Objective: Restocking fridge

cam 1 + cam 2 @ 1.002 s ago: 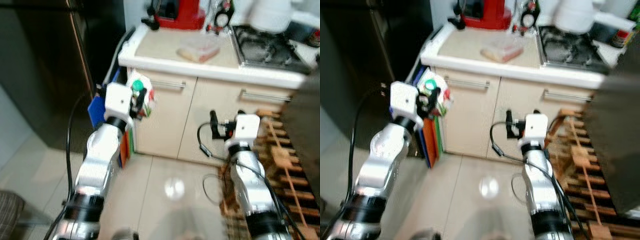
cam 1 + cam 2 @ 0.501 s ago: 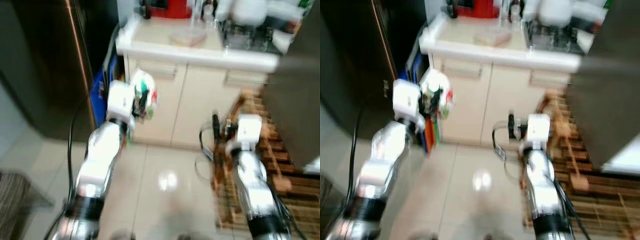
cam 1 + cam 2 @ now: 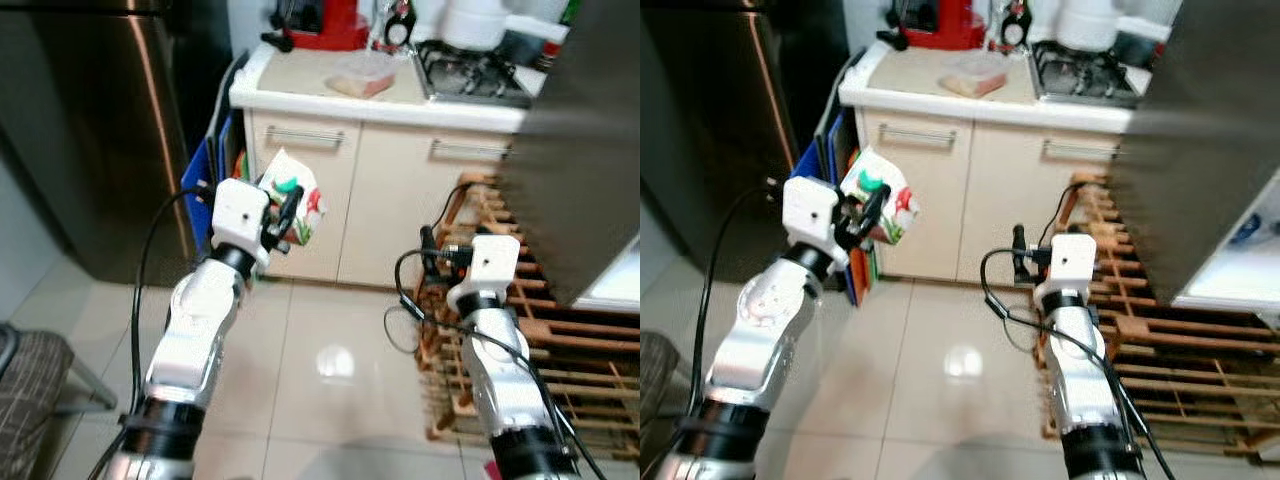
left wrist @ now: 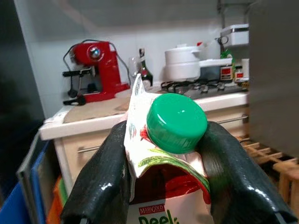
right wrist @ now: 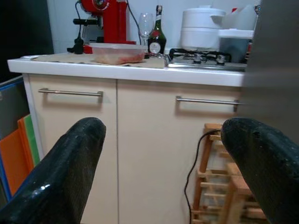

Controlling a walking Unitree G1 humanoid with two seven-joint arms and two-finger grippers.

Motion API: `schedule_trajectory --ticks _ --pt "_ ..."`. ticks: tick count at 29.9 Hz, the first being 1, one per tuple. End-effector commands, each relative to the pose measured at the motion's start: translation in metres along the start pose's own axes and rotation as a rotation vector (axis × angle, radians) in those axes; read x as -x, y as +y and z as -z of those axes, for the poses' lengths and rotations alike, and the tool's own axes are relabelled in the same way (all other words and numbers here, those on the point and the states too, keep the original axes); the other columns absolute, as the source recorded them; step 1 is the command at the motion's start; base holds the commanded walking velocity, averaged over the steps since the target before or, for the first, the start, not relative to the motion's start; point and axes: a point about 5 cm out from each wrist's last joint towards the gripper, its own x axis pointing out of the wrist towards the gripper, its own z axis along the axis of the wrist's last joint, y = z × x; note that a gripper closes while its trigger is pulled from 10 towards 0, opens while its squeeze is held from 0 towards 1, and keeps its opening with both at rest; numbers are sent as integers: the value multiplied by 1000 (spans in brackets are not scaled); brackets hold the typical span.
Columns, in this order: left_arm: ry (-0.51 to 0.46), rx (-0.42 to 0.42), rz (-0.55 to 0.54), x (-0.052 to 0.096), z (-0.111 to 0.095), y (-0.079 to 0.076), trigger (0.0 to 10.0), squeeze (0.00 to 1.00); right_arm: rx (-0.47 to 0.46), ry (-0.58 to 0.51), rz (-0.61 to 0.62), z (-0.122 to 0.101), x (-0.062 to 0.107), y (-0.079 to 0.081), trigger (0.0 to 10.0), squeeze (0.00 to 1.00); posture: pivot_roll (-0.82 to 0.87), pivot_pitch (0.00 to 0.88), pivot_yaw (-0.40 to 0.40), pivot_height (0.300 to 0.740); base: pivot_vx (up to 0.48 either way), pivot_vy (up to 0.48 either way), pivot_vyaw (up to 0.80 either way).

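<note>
Green-capped and printed in red and white, one carton [image 4: 159, 154] sits clamped between the two black fingers of our left gripper [image 3: 281, 213], held chest-high in front of the cream cabinets [image 3: 400, 200]. Our right gripper [image 3: 1023, 252] carries nothing, its fingers spread wide apart, pointing toward the cabinet doors beside the wooden rack [image 3: 1160, 340].

We judge the step in hand to be carrying the carton to the fridge. The grey slab at the right edge [image 3: 1200, 150] looks like an open fridge door, though we cannot be certain; the dark steel panel [image 3: 100, 130] stands on our left. To do this well, we should keep the carton upright with the cap on top, hold the squeeze firm but not crushing, since the walls are soft card, and turn the body slowly so the load clears the counter edge [image 3: 370, 105].

Counting: one carton, two grippers, two cabinet handles, one red coffee machine [image 4: 93, 70], one white pot [image 4: 187, 63], one food container on the counter [image 5: 117, 52].
</note>
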Motion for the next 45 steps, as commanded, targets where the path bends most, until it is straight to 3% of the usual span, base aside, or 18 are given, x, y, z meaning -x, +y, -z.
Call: schedule_trajectory --ticks 1,16,23,32,45 --pt "-17 18 47 -1 -3 -9 10000 0 -1 -5 19 -2 0 -7 10000 35 7 0 -36 740 262 -398 0" --pt "-56 80 64 4 -6 -16 10000 0 -1 19 8 1 0 -9 10000 35 6 0 -45 740 287 -382 0" --pt "-63 81 69 7 -8 -14 10000 0 -10 20 8 2 2 -7 10000 35 6 0 -36 740 0 -454 0" --pt "-36 12 64 5 -6 -13 10000 0 -17 21 2 3 3 -5 10000 35 3 0 -28 740 0 0 0" --pt "-29 24 62 4 -5 -14 10000 0 -7 24 -6 3 10 -11 10000 35 -2 0 -36 740 -177 -119 0"
